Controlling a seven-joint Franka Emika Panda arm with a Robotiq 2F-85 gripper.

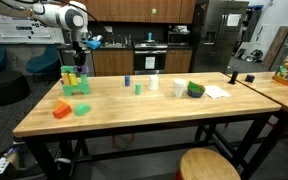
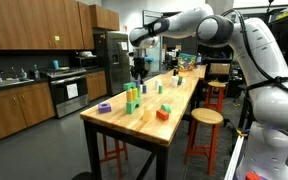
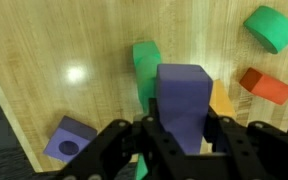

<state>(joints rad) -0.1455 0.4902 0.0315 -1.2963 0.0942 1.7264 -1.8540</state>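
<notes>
1. Bench [image 1: 164, 110]: a long wooden top. The stack [image 1: 72, 80] of green and yellow blocks stands near one end of it and serves as the reference for every position below.

2. Arm [image 2: 199, 25]: white, reaching over the bench from beyond the stack. Its wrist points down above the stack.

3. Stool [image 1: 209, 165]: round wooden seat on the floor, well apart from the stack, at the bench's long side.

4. Pincer [image 3: 184, 130]: directly above the stack and down at its top in both exterior views. The jaws are drawn in as far as the load allows, and both fingers [image 3: 149, 135] press flat against opposite sides of one block.

5. Purple block [image 3: 184, 90]: held in the pincer, upright, off the bench. In the wrist view it hangs over the stack, whose green top shows just past its edge, with a loose orange block on the bench at its side.

6. Holed purple block [image 3: 69, 140]: flat on the bench near the stack's base, not touching it.

7. Green half-round block [image 3: 271, 27]: on the bench, further from the stack than item 8.

8. Red block [image 3: 265, 85]: on the bench near the stack, beside the half-round block.
</notes>
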